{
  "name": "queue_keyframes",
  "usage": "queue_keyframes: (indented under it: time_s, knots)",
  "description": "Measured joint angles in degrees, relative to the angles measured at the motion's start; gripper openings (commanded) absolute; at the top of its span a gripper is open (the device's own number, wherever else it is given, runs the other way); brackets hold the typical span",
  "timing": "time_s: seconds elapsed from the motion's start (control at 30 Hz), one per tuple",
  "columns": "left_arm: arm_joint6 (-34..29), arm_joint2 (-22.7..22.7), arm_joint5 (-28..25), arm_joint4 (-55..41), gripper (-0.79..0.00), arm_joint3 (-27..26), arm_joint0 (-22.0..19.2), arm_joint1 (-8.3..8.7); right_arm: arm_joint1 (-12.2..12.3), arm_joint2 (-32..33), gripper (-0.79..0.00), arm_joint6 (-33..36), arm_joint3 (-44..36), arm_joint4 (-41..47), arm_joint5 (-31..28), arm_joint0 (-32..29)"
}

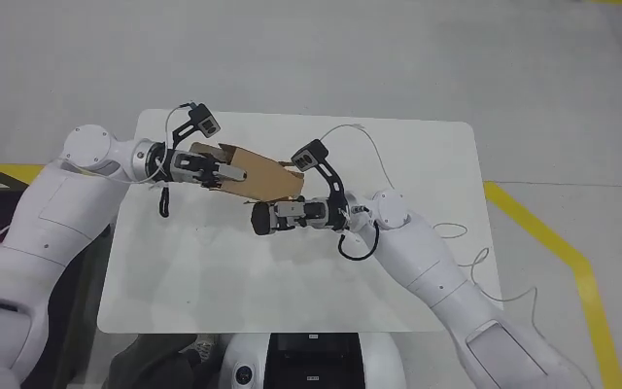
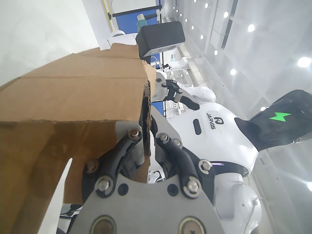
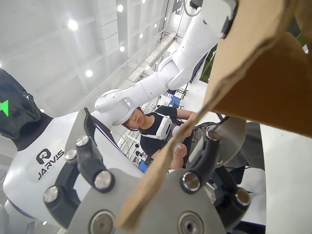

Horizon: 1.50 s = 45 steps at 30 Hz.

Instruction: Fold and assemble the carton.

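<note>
Above table (image 1: 292, 282) | carton (image 1: 262, 175) aloft | left gripper (image 1: 231, 171) clamped on its wall | right gripper (image 1: 260, 216) splayed around flap (image 3: 170, 152)

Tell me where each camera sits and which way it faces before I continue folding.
Top view: above the arms, looking down at the white table; both arms show, carton between them.
Left wrist view: on the left wrist, looking up along the left gripper, shut on the carton's edge; torso behind.
Right wrist view: on the right wrist, looking up past the open right gripper at a carton flap; torso and left arm show.
Shared: both wrist views show the carton and the torso.
</note>
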Motion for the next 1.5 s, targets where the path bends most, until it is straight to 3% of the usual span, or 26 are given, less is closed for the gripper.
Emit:
queue_keyframes:
  time_s: [0.2,0.37,0.77,1.0,1.17,1.5]
  knots:
    - [-1.21,-1.43,0.99,-0.25,-0.785,1.12,0.48,-0.34,0.54,1.91,0.000,0.49,-0.62,-0.96,-0.37,-1.46]
    - [-2.10,-2.70,2.91,-1.77,-0.785,2.55,0.23,-0.62,2.46,6.21,0.000,0.95,-4.34,-5.06,0.94,-4.82]
    - [-2.06,-3.24,8.86,-8.15,-0.785,-1.31,0.45,-0.02,7.17,18.06,0.000,-9.57,-13.76,-21.30,9.90,-15.67]
    - [-2.06,-0.95,10.73,-9.07,-0.785,-6.40,0.37,0.56,7.79,18.04,0.000,-13.08,-14.83,-27.11,13.10,-16.97]
    - [-2.06,1.31,11.41,-9.99,-0.785,-8.65,-0.43,0.70,7.88,17.41,0.000,-13.45,-15.16,-26.63,12.61,-17.47]
    - [-2.06,5.78,11.87,-10.42,-0.785,-8.64,-2.89,0.28,7.81,15.50,0.000,-12.60,-15.59,-25.29,11.25,-16.65]
